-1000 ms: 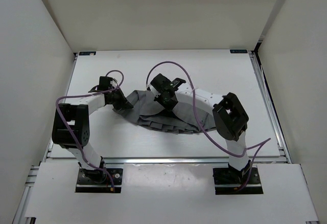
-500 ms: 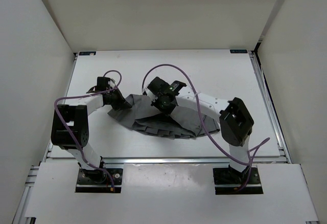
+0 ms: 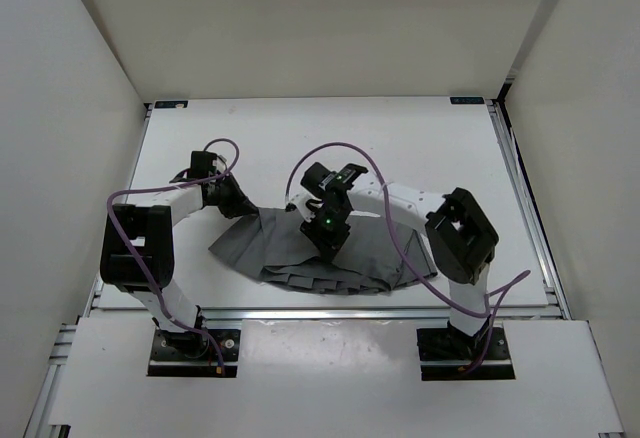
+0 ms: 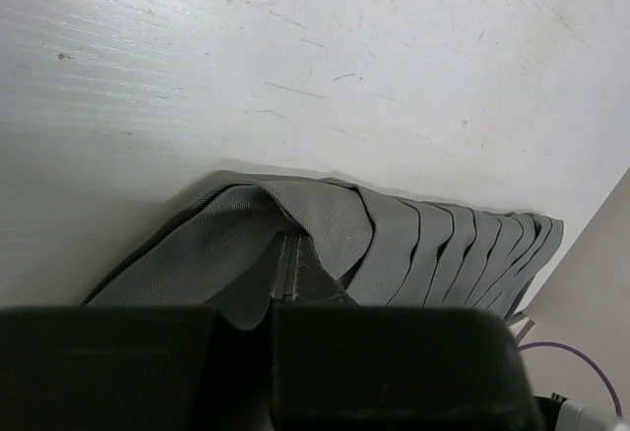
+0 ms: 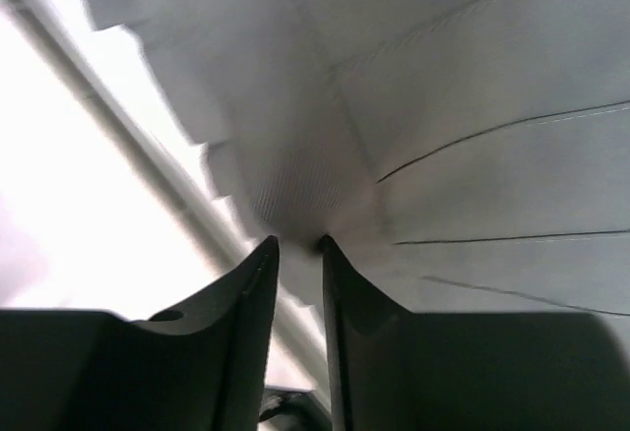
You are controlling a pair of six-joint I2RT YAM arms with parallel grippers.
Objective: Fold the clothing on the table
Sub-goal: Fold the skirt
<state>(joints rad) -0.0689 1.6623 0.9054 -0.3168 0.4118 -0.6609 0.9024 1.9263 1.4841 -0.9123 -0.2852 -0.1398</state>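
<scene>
The clothing [image 3: 290,258] is a dark grey pleated skirt lying spread on the white table [image 3: 420,138], close to its near edge. My left gripper [image 3: 238,202] is at the skirt's far left corner, shut on a fold of the fabric [image 4: 325,224]; its dark fingers [image 4: 384,362] fill the bottom of the left wrist view. My right gripper [image 3: 333,246] is over the skirt's middle. In the right wrist view its fingertips [image 5: 297,242] stand a narrow gap apart, opening just over the grey fabric [image 5: 472,106], with creases running out below them.
A metal rail [image 3: 320,310] runs along the table's near edge just below the pleated hem. More rail [image 3: 520,188] lines the right side. White walls close in the table on three sides. Purple cables [image 3: 340,148] loop above both wrists.
The right gripper has moved toward the near edge and drawn the skirt with it. The skirt now lies lower on the table and more spread out.
</scene>
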